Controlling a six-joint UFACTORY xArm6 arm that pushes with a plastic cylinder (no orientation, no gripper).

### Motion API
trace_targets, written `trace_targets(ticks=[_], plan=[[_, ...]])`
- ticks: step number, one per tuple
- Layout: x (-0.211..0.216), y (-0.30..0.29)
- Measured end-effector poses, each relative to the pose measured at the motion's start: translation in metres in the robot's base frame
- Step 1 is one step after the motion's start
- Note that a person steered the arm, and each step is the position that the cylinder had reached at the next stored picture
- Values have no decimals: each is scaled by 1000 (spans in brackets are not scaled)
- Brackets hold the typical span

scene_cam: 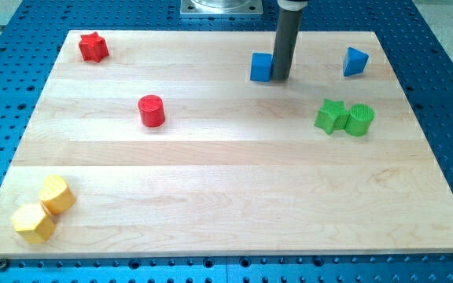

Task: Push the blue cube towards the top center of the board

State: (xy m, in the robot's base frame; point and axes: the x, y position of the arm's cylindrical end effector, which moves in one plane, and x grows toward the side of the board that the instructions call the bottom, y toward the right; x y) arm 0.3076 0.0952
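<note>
The blue cube (260, 67) sits on the wooden board (226, 181) near the view's top, a little right of centre. My tip (280, 79) stands right against the cube's right side, touching or nearly touching it. The dark rod rises straight up from there to the view's top edge.
A blue triangular block (355, 61) lies at the top right. A green star block (332, 116) and a green cylinder (360, 119) touch at the right. A red star (93, 47) is top left, a red cylinder (152, 111) left of centre. Two yellow blocks (44, 208) sit bottom left.
</note>
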Motion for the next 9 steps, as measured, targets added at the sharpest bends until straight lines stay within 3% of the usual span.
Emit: trace_targets(ticks=[4, 5, 6, 7, 8, 9], plan=[[-15, -5], [27, -9], [15, -50], [-44, -50], [-38, -40], [-31, 8]])
